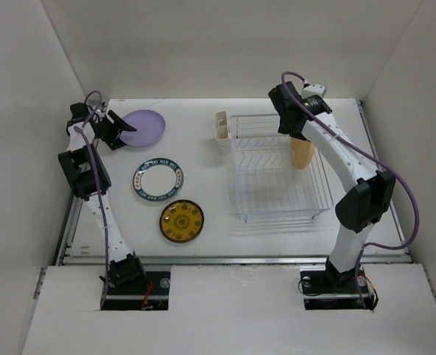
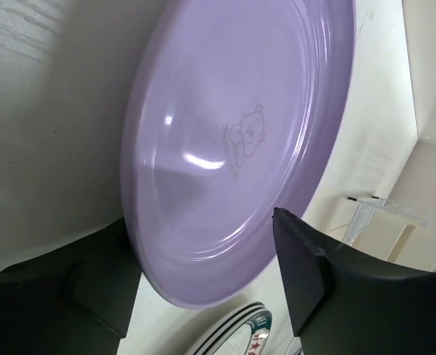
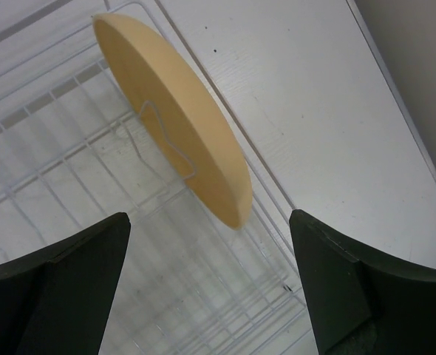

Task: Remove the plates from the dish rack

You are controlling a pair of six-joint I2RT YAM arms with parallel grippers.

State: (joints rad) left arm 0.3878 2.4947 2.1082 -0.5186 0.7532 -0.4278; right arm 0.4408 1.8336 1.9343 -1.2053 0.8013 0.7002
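Where the left hand [image 2: 201, 222] sits: far left corner of the table [image 1: 203, 151], fingers apart, with the near rim of the lavender plate [image 1: 144, 127] between them. Can't tell if either finger actually touches it.
Lavender plate: lying flat on the table, well clear of the rack, little bear drawing in the middle.
Right hand [image 3: 209, 218]: fingers spread wide, gripping nothing, hovering right above the tan plate [image 3: 174, 118].
Tan plate: standing on edge in the rack's far right part, leaning a bit, with a wire prong looped in front of it.
Rack [image 1: 281, 214]: white wire basket on the right half of the table, just that one plate in it as far as I can see.
Other plates: teal-rimmed one [image 1: 159, 181] and amber one [image 1: 182, 221], both flat on the table in front of the lavender plate, left of the rack, amber nearest the arms, close to each other but apart.
Cup [image 1: 222, 132]: cream, right at the rack's far left corner.
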